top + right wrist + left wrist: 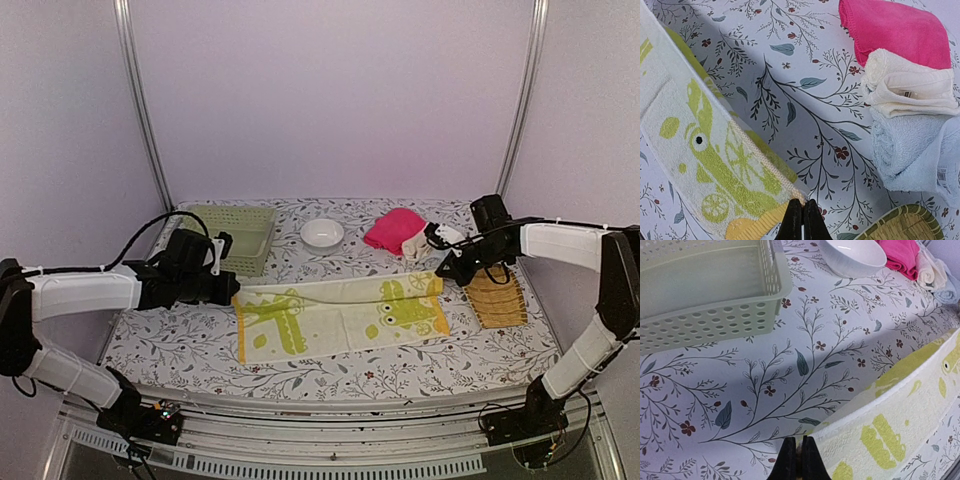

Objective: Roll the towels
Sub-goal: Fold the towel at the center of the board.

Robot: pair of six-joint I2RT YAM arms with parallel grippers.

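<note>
A yellow-green-and-cream towel [340,315] lies stretched across the middle of the table, its far edge lifted off the cloth. My left gripper [797,441] is shut on its far left corner [237,296]. My right gripper [801,203] is shut on its far right corner [440,279], where the fringe shows at the tips. The same towel [900,415] fills the lower right of the left wrist view, and the towel [705,150] runs along the left of the right wrist view. A pink towel [392,228], a cream-white one [907,87] and a pale blue one [912,150] lie bunched at the back right.
A pale green plastic basket [235,235] stands at the back left, close behind my left gripper. A white bowl [322,233] sits at the back centre. A yellow woven tray [497,297] lies at the right edge, just right of my right gripper.
</note>
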